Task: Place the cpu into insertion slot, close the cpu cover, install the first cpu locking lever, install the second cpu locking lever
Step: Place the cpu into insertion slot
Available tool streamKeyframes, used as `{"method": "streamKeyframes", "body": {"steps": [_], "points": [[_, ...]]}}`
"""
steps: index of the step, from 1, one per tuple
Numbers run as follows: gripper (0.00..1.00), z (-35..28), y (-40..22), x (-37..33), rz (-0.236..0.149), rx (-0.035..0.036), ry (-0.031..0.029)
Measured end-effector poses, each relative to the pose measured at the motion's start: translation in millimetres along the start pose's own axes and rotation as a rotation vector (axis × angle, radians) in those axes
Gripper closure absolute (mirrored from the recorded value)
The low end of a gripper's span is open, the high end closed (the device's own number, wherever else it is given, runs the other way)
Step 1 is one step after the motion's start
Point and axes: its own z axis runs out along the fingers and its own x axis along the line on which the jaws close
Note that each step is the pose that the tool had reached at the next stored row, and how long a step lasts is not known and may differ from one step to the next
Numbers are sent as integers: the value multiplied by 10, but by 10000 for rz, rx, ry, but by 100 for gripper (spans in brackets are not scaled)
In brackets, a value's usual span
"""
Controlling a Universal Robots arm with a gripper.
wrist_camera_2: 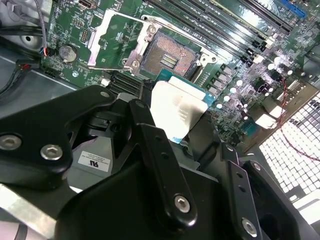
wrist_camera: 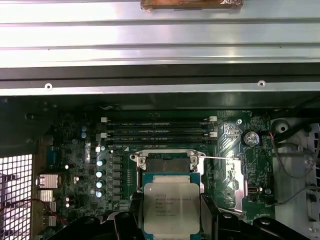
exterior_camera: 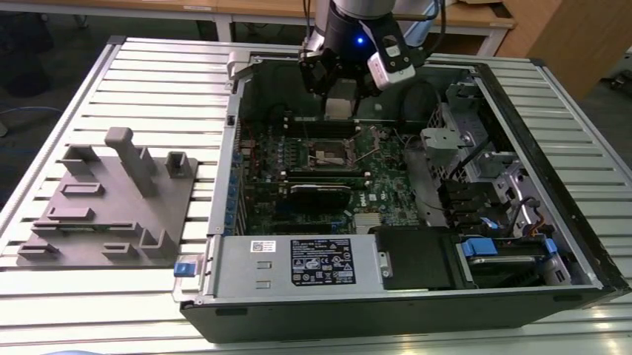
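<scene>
Basically at step one, none of four finished. Had cpu (wrist_camera: 171, 210) clamped between gripper (wrist_camera_2: 177, 120) fingers (wrist_camera_2: 149, 132), hung above the board near insertion slot (wrist_camera_2: 167, 57), not seated; found contact field bare. Saw cpu cover (wrist_camera: 239, 195) flipped open beside slot, one locking lever (wrist_camera: 217, 158) swung out. Judged overhead room fine with case (exterior_camera: 225, 170) open-topped; reckoned sideways tighter, with memory slots (wrist_camera: 155, 127) just beside socket rim and case wall near.
</scene>
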Motion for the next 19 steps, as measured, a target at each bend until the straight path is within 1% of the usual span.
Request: {"method": "streamKeyframes", "body": {"steps": [5,10,14,19], "points": [[46,21,-2,0,0,-1,0],[46,69,-6,-1,-1,-1,0],[46,121,-11,-2,0,0,0],[46,211,-19,-4,-1,-1,-1]]}}
